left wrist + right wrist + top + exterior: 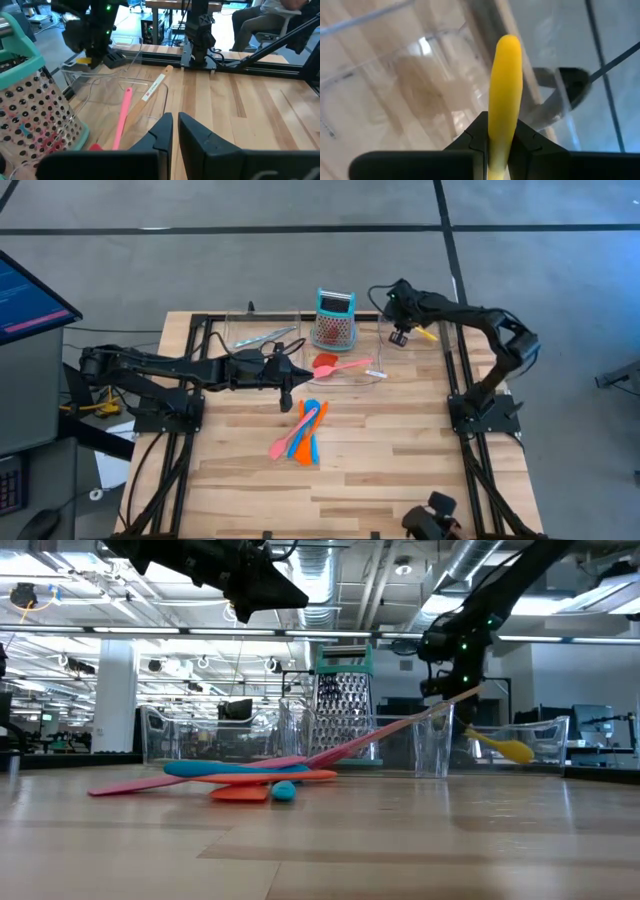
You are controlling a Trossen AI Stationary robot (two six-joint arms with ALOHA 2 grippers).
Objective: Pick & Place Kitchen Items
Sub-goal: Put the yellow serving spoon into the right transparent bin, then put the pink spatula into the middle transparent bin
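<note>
The right claw (496, 150) was closed on a yellow utensil (505, 95), a smooth, rounded plastic piece pinched between its two dark fingers and sticking out past them; in the overhead view this claw (400, 332) hung over the clear tray (430, 345) at the far right of the bench (400, 470), and the low view showed the yellow utensil (500, 747) slanting down behind the tray's wall. The left claw (173, 131) was nearly shut, its two matte black fingers almost touching with only a thin slit between them and nothing in it; it hung above the bench's middle (287, 385), near the middle clear tray (345, 375). A pink spoon (121, 120) with a long slim handle and a pale wooden-looking stick with a white label (150, 97) leaned over that tray's rim, beside a red spatula (326, 364). On the light wood planks in front lay a loose heap of pink, blue and orange utensils (303, 432), flat and crossing one another. Silvery metal tongs (262, 338) rested in the far left tray. The perforated metal grater (334, 320) with its teal top stood upright in the back of the middle tray.
</note>
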